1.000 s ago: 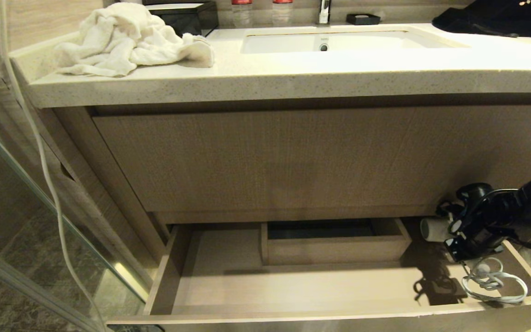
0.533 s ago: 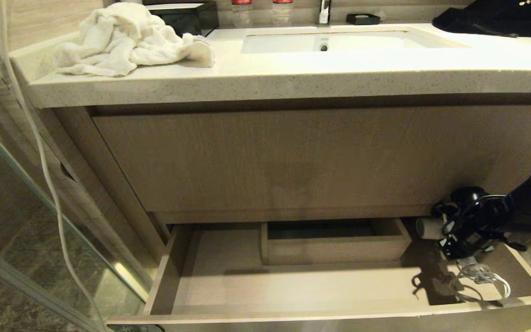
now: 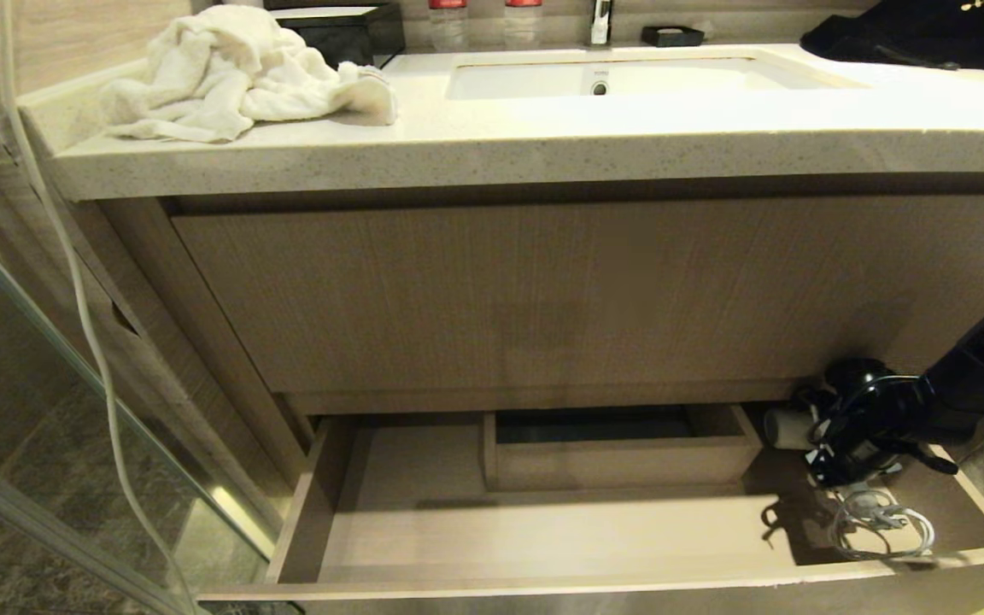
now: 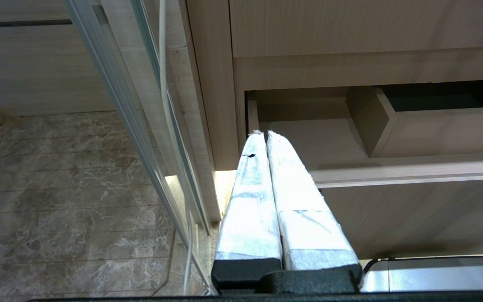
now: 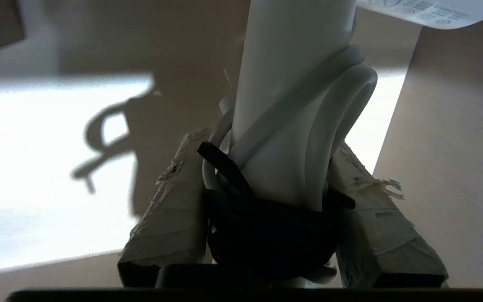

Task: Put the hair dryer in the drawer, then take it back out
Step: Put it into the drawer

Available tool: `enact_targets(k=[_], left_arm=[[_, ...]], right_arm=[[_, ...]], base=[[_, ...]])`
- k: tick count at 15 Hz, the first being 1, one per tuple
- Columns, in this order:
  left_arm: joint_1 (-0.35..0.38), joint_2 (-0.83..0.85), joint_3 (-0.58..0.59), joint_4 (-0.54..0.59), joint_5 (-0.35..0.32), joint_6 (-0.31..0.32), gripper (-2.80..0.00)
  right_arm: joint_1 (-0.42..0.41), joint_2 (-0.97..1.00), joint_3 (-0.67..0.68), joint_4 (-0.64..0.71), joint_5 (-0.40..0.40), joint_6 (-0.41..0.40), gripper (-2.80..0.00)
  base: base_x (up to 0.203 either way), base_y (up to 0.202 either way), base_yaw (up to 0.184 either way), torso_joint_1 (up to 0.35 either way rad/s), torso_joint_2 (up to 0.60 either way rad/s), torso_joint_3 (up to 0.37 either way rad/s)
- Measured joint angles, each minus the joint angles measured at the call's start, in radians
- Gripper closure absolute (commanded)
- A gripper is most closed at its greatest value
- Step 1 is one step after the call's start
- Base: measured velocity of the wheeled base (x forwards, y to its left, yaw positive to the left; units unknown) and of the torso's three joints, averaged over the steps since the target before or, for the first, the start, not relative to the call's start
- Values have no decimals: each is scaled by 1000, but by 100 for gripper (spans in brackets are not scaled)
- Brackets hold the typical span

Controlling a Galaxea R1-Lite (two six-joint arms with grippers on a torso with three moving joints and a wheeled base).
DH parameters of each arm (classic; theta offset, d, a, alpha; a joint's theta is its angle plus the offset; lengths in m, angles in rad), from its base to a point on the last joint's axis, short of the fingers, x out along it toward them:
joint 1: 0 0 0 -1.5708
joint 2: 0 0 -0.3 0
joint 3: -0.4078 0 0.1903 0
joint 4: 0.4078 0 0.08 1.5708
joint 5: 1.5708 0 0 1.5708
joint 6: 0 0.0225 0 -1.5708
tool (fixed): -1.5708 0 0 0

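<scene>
The drawer (image 3: 500,588) is pulled out under the vanity, its pale wood floor mostly bare. Over its right end my right gripper (image 3: 838,431) is shut on the handle of the white hair dryer (image 3: 787,427), whose barrel points left. The bundled white cord (image 3: 881,523) hangs down onto the drawer floor. In the right wrist view the hair dryer (image 5: 292,84) and its strapped cord sit between the taped fingers (image 5: 174,201) of the right gripper (image 5: 266,144). My left gripper (image 4: 262,133) is shut and empty, parked low by the drawer's (image 4: 413,172) left corner.
A small inner box (image 3: 620,457) stands at the drawer's back middle. Above is a taller closed wood front (image 3: 543,290) and the countertop with a towel (image 3: 236,73) and sink (image 3: 603,77). A glass panel (image 3: 73,410) and a hanging white cable (image 3: 82,299) are left.
My right gripper has carried the hair dryer lower and a little leftward into the drawer's right end. The cord loops now lie lower on the drawer floor.
</scene>
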Motion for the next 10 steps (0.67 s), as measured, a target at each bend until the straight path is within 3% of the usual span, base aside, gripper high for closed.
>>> enact_targets(k=[3, 4, 10], left_arm=[[0, 0, 0, 0, 0, 0, 0], [0, 0, 0, 0, 0, 0, 0], [0, 0, 0, 0, 0, 0, 0]], right_arm=[[-3, 28, -15, -20, 5, -10, 0], [-4, 31, -17, -20, 6, -21, -280], [-5, -24, -1, -39, 14, -41, -280]], base=[[0, 0, 0, 0, 0, 0], [0, 0, 0, 0, 0, 0], [0, 0, 0, 0, 0, 0]])
